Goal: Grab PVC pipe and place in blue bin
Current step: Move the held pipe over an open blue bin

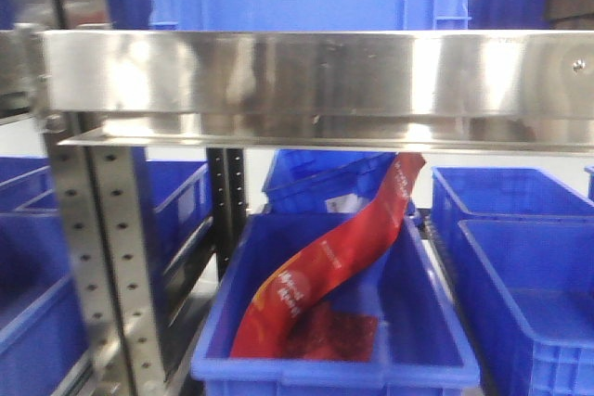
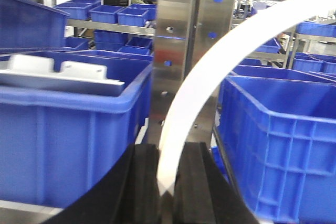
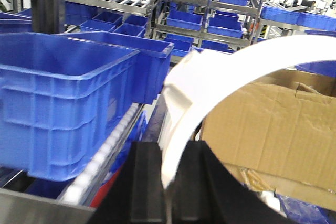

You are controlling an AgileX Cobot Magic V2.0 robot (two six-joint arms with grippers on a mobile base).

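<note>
I cannot pick out a PVC pipe in any view. My left gripper (image 2: 168, 182) has its black jaws closed to a thin seam. A white curved band (image 2: 210, 72) rises from the notch between them and arcs up to the right. My right gripper (image 3: 169, 182) looks the same, with a like white band (image 3: 210, 82) arcing right. I cannot tell what these bands are. Blue bins stand close by: one on each side of the left gripper (image 2: 68, 135) (image 2: 278, 140) and one left of the right gripper (image 3: 58, 108). Neither arm shows in the front view.
A steel shelf beam (image 1: 316, 71) crosses the front view, above a blue bin (image 1: 334, 373) holding a red bag (image 1: 325, 266). A steel upright (image 2: 186, 35) stands ahead of the left gripper. White parts lie in the left bin. A cardboard box (image 3: 273, 129) is right of the right gripper.
</note>
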